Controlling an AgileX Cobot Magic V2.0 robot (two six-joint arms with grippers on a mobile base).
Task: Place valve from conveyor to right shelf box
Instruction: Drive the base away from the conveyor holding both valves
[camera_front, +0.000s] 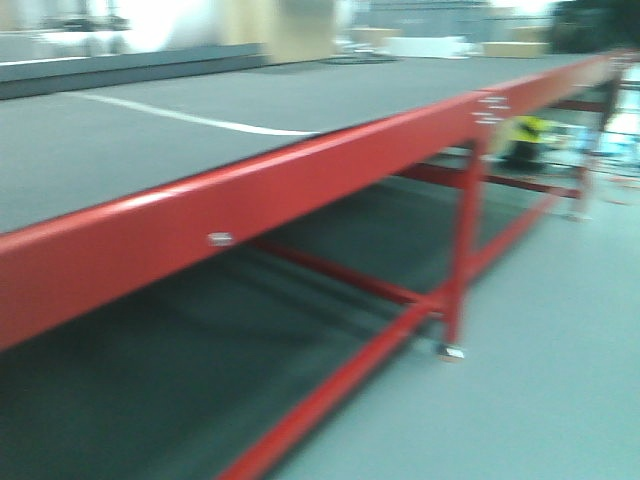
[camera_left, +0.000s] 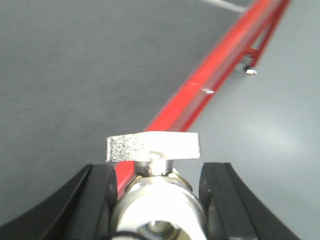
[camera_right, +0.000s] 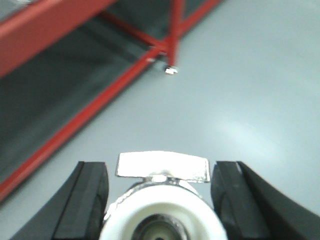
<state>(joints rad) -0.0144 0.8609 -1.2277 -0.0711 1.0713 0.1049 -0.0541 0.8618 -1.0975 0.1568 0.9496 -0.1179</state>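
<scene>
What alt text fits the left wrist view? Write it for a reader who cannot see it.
The left gripper clamps a silver valve between black fingers, its flat handle uppermost. Behind lie the dark grey conveyor, its red frame rail and, at right, pale grey floor.

Behind conveyor (camera_front: 200, 130), perhaps boxes (camera_front: 515, 48)

floor (camera_front: 560, 380): grey, smooth | yellow object (camera_front: 528, 130): blurred, far right | tan boxes (camera_front: 515, 48): far background

Your left valve (camera_left: 155, 205) and right valve (camera_right: 162, 205) run off the bottom edge (bodies half unseen); that yellow thing (camera_front: 527, 132) is just blurred.
</scene>
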